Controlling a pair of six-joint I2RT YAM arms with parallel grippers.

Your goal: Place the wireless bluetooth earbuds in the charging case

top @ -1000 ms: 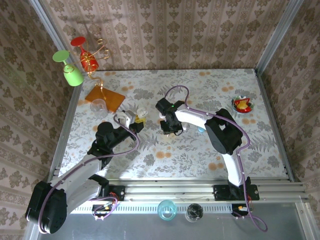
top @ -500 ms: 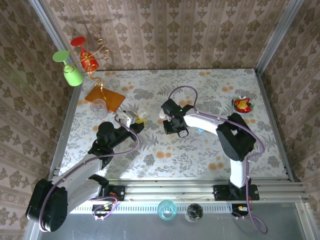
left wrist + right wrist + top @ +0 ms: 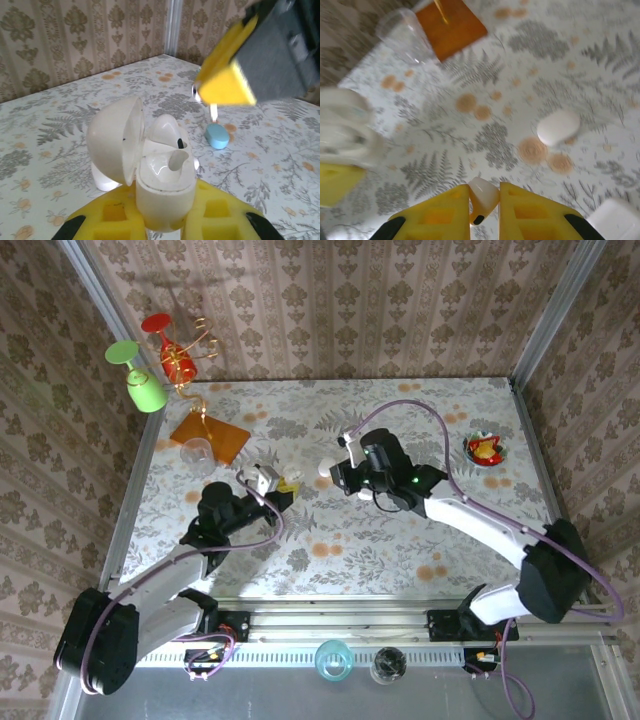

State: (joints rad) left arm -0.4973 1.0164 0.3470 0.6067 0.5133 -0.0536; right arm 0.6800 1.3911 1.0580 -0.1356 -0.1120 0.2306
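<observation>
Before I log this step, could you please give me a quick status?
Left jaws shut on open charging case. Right jaws shut on one earbud, not yet at the case. Blue case on table beyond, not blocking.

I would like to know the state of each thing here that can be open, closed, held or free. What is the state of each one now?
charging case: open, lid swung back, gripped by the left gripper
seated earbud: resting in the open case
held earbud: pinched in the right gripper, lifted
white case: closed, lying free
teal case: closed, lying free
</observation>
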